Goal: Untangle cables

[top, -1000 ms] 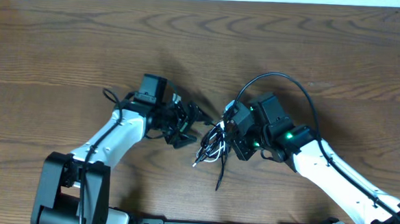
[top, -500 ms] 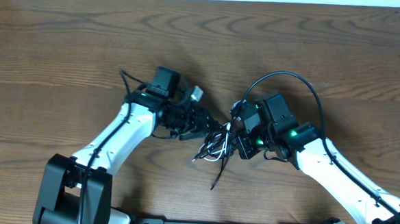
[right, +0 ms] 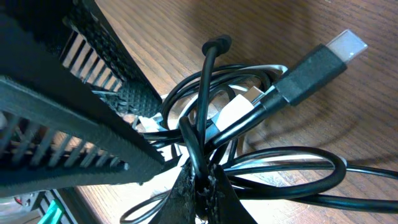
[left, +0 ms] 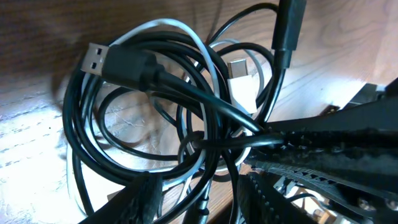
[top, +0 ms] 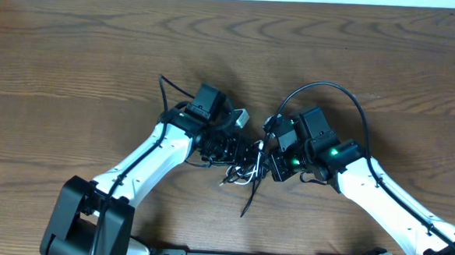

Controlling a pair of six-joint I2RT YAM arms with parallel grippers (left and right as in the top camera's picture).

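Two arms meet over the middle of the desk (top: pixel 75 57), and the cables (top: pixel 242 175) lie in a tight tangle between them, held up above the wood.

Your left arm (top: pixel 154 151) rises from the near-left corner and slants up and to the right with its elbow bent. Its left hand (top: pixel 240 152) points right, into the bundle. In the left wrist view its fingers (left: pixel 146 199) stand apart with black and white strands running between them; you cannot tell whether they pinch. A black USB plug (left: pixel 98 57) sits at the upper left of the loops there. One loose black end (top: pixel 247 207) trails toward the near edge.

Your right arm (top: pixel 380 194) comes in from the near-right corner. Its right hand (top: pixel 269 164) points left and meets the tangle from the other side, pressed together on a black strand.
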